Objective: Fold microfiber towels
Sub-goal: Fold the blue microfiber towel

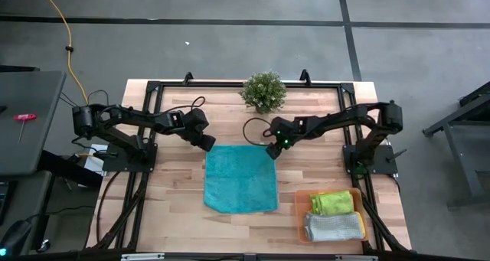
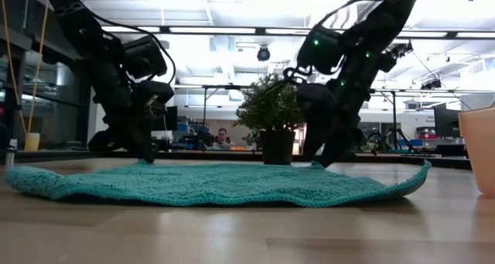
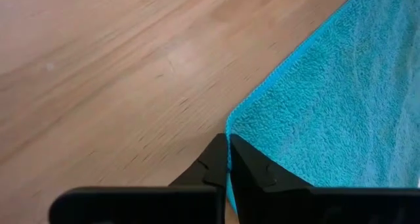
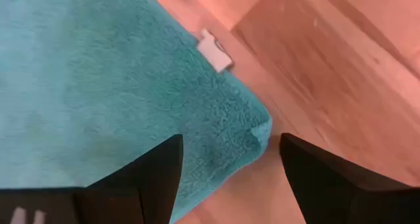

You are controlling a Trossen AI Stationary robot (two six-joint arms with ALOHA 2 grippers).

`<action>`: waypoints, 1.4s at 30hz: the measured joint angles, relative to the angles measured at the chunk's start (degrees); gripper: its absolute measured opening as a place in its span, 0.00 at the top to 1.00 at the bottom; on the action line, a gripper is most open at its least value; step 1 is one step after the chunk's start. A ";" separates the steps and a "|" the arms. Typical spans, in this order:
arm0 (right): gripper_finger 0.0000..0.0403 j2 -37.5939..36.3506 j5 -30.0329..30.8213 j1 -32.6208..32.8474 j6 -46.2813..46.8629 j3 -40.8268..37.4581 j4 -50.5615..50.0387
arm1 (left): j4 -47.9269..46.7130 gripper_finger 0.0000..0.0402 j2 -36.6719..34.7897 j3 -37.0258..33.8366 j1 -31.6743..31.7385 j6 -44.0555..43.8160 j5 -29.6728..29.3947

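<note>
A: What sits nearest the front edge of the table (image 1: 176,207)?

B: At the front right corner, an orange tray (image 1: 300,215) holds two folded cloths, a grey towel (image 1: 334,227) in front and a lime green towel (image 1: 335,203) behind it.

A: And the one in hand?

B: The teal towel (image 1: 240,178) lies spread flat in the middle of the table. It looks light, soft and limp, so it should drape and sag when lifted; a pinch right at the hemmed corners seems the surest hold.

A: Where are the grippers?

B: Both are at its far corners. The left gripper (image 3: 228,159) has its fingers clenched together with the far left corner's hem running in between them, so it seems to be grasping the towel. The right gripper (image 4: 230,165) hangs over the far right corner with fingers spread wide, nothing between them yet.

A: Anything beyond?

B: A potted plant (image 1: 264,91) stands at the far edge, just behind the towel.
</note>
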 joint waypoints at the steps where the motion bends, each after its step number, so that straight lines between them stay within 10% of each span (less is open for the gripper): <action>1: 0.39 0.42 0.33 0.19 -0.03 0.00 0.19 | 0.00 1.00 0.00 0.00 0.00 0.00 -0.01; 11: 0.44 0.94 3.50 0.08 0.17 0.02 1.48 | 0.02 1.00 -0.07 0.00 0.02 0.99 -0.02; 22: 0.96 1.04 5.55 0.03 0.13 -0.04 1.36 | 0.02 1.00 -0.07 0.02 0.02 1.60 -0.02; 42: 1.00 -15.47 9.11 -3.24 -4.37 -0.07 -8.07 | -5.99 1.00 -8.34 10.38 4.38 16.05 -0.90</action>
